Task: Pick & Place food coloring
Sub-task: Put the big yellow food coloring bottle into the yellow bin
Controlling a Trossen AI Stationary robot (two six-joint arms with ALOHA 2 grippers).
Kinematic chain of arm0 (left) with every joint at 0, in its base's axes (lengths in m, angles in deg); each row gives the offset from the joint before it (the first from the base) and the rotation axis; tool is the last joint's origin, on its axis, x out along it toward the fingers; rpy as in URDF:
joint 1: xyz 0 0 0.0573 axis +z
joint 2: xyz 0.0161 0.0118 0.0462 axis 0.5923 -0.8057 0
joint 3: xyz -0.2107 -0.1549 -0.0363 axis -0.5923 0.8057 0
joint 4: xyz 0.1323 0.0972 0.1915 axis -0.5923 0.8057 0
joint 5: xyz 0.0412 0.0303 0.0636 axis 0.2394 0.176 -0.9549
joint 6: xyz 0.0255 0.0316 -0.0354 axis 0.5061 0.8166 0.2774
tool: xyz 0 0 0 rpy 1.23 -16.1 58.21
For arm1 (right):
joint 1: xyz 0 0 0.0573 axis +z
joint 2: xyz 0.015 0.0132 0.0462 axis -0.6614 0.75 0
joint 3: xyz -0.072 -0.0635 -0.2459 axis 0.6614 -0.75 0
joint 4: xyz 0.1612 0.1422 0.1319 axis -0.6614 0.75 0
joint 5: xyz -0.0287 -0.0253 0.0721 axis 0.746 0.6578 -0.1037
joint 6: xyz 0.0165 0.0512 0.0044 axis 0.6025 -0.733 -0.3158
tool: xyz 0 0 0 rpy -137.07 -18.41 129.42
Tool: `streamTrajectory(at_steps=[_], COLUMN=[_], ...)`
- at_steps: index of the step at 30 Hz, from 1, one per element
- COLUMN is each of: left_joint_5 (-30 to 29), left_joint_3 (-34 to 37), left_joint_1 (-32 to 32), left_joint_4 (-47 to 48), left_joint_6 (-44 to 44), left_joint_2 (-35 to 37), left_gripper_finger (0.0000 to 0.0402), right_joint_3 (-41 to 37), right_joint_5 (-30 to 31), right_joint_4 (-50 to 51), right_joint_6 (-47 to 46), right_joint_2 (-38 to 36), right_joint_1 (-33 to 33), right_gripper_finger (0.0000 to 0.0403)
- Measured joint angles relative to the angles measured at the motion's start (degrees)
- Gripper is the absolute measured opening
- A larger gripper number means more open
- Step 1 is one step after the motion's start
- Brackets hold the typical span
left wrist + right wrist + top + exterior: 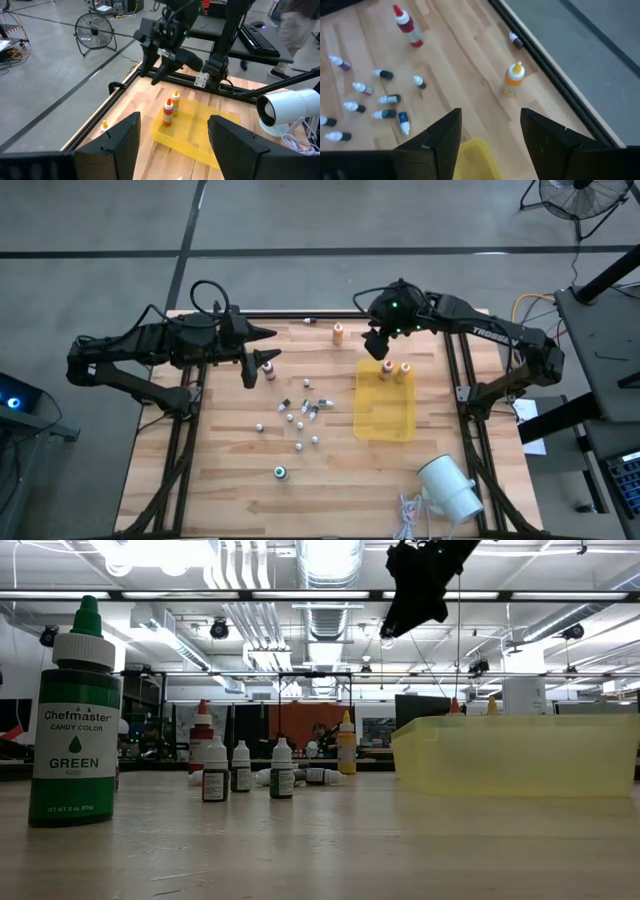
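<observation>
Right claw point(379, 348) hovering above far end of yellow tray point(385, 420), fingers apart, gripping nothing. One red-topped and one yellow-topped bottle standing upright in tray's far end. Left claw point(256, 358) waiting over surface point(220, 480) left side, fingers apart, empty, just beside red-topped bottle point(269, 369). Small vials point(300, 416) lying scattered mid-surface. Orange bottle point(338, 333) standing near far edge; green-topped bottle point(281, 472) standing near front.

tray point(385, 416): right of centre, two bottles point(396, 369) inside | vials point(300, 415): centre | cylinder point(450, 488): lower right
</observation>
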Motion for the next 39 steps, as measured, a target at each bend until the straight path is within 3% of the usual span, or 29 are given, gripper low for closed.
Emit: streamTrajectory(at_steps=[8,16,32,39], left_joint_5=[-0.4,-0.4,-0.6,-0.9], left_joint_3=[0.0,0.0,0.0,0.0], left_joint_1=[0.0,0.0,0.0,0.0], left_joint_4=[0.0,0.0,-0.1,-0.1], left_joint_6=[0.7,0.7,0.8,0.5], left_joint_2=[0.0,0.0,0.0,0.0], left_gripper_finger=[0.0204,0.0204,0.0204,0.0204], right_joint_3=[-0.3,-0.4,0.0,4.3], right_joint_5=[-0.3,-5.1,-6.2,-7.8], right_joint_4=[-1.0,-3.2,-6.3,-8.4], right_joint_6=[0.0,0.2,0.4,-1.0], right_joint_2=[0.0,0.1,0.2,5.7], right_joint_1=[-3.1,-6.2,-6.8,-7.4], right_gripper_finger=[0.0194,0.0194,0.0194,0.0194])
